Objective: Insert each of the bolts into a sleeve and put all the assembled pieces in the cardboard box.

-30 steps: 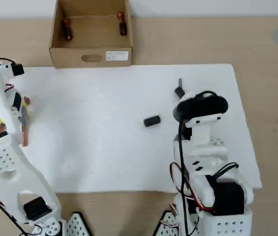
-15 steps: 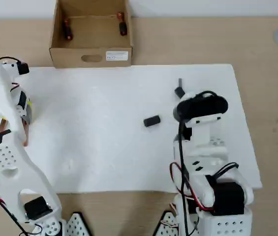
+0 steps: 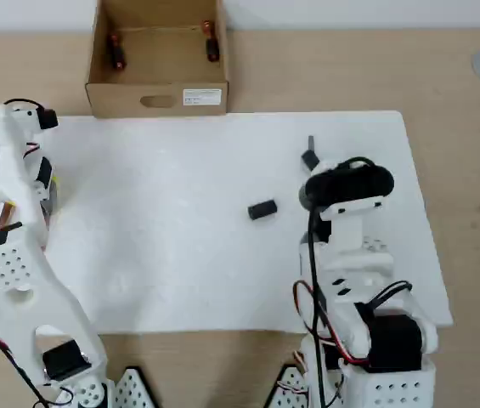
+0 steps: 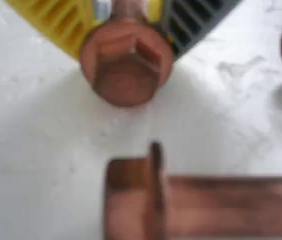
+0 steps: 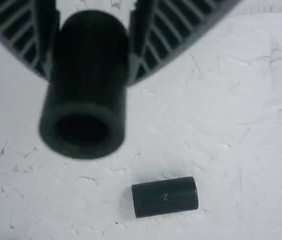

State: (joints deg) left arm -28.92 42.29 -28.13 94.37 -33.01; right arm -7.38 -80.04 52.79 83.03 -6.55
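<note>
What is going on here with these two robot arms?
The left gripper holds a copper bolt, and a second bolt lies close by on the white foam sheet. The right gripper holds a black sleeve, with a loose sleeve lying on the foam nearby. The held bolt and sleeve are not yet joined. Two assembled pieces lie in the cardboard box.

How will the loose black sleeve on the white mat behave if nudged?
The loose sleeve lies on its side, a smooth cylinder, so it would probably roll if pushed sideways. It looks rigid and small, likely light. The pitted mat may slow it.
</note>
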